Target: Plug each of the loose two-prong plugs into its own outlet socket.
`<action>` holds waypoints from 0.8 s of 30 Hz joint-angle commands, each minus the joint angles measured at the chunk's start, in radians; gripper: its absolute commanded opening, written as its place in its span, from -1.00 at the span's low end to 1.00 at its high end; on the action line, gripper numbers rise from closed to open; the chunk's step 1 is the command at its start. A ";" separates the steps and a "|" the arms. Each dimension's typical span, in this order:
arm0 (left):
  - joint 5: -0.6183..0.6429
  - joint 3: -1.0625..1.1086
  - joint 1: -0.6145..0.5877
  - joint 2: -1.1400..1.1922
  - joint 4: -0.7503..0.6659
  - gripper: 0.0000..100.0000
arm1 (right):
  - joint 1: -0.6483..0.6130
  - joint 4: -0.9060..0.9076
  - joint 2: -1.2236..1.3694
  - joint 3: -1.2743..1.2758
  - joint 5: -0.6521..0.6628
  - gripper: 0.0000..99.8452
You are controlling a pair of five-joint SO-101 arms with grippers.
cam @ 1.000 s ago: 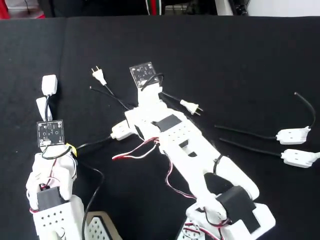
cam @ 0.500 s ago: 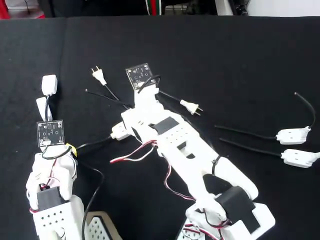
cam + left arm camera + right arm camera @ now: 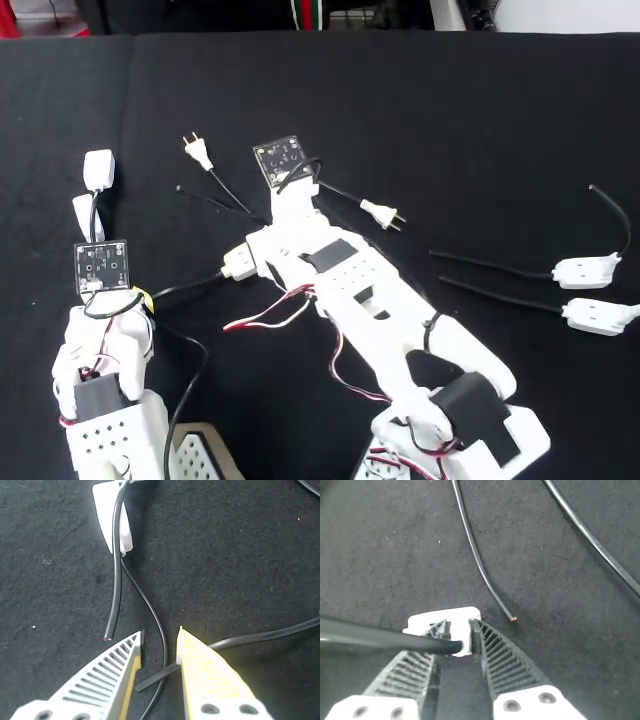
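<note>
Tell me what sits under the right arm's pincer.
A white connector on a black cord lies in the right pincer. Its fingers cover the connector's near end, so prongs or slots cannot be seen.

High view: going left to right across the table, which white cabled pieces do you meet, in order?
far-left pair of white blocks → first two-prong plug → middle white block → second two-prong plug → far-right pair of outlet sockets
</note>
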 commanded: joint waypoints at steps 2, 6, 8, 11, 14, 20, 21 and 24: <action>-0.008 0.016 -0.012 -0.006 0.000 -0.75 | -0.017 0.003 -0.002 -0.004 -0.006 -0.98; -0.008 0.016 -0.012 -0.006 0.000 -0.75 | -0.017 -0.005 0.045 -0.015 -0.006 -0.98; -0.008 0.016 -0.012 -0.006 0.000 -0.75 | -0.017 0.002 0.094 -0.044 -0.006 -0.98; -0.008 0.016 -0.012 -0.006 0.000 -0.75 | -0.018 0.005 0.153 -0.076 -0.005 -0.98; -0.008 0.016 -0.012 -0.006 0.000 -0.75 | -0.031 0.029 0.165 -0.087 -0.002 -0.98; -0.008 0.016 -0.012 -0.006 -0.002 -0.75 | -0.072 0.043 0.159 -0.081 0.000 -0.98; -0.008 0.016 -0.012 -0.006 -0.002 -0.75 | -0.071 0.044 0.159 -0.081 0.000 -0.98; -0.008 0.016 -0.012 -0.006 -0.002 -0.75 | -0.063 0.064 0.159 -0.081 0.031 -0.98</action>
